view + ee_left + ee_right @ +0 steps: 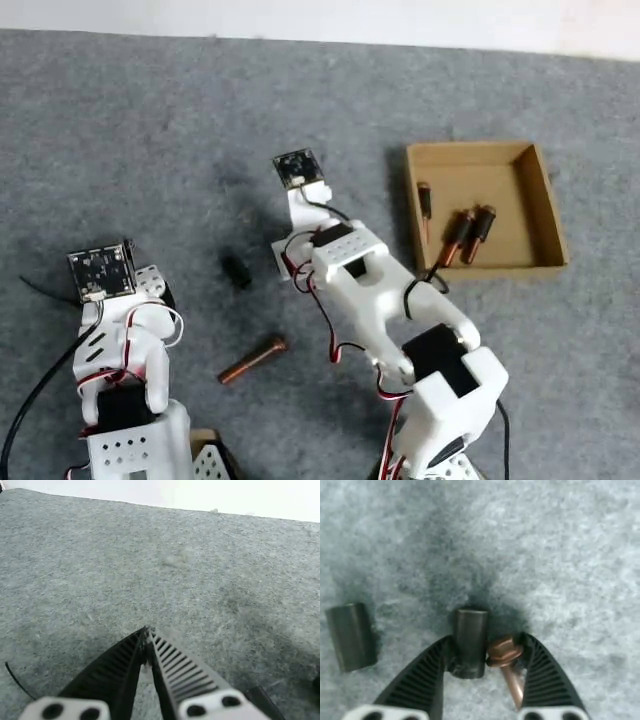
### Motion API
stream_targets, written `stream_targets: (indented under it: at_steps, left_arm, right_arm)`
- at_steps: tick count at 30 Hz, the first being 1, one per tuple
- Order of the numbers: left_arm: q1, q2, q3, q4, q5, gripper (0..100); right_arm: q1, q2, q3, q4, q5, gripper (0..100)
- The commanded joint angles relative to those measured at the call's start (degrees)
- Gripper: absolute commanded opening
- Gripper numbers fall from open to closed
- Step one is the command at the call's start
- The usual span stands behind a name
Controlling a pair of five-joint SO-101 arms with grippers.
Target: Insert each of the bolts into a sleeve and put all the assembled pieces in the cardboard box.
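Note:
My right gripper [486,639] is closed and low over the carpet. A black sleeve [471,642] and the head of a copper bolt [505,650] sit side by side between its fingers, close against them. A second black sleeve [351,636] lies apart from them, also seen as the loose sleeve [235,270] beside the right arm [350,265]. Another copper bolt [252,360] lies on the carpet between the two arms. The cardboard box [540,215] at the right holds three assembled pieces [468,233]. My left gripper [146,631] is shut and empty over bare carpet.
The left arm [125,340] stands at the front left, with a black cable [35,395] trailing beside it. Grey carpet [150,130] covers the table, with free room at the back left. A pale strip [400,20] borders the far edge.

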Motion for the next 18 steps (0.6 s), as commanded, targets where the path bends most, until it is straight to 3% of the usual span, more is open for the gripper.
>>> stream_targets:
  at_steps: [1, 18]
  left_arm:
    - [-0.2, -1.0, -0.6, -1.4, -0.1, 1]
    - [1.5, -1.0, -0.4, -1.4, -0.4, 1]
  right_arm:
    - [1.0, -0.1, -2.1, 0.0, -0.1, 7.4]
    - [1.0, -0.1, -3.1, -3.6, 4.1, 7.4]
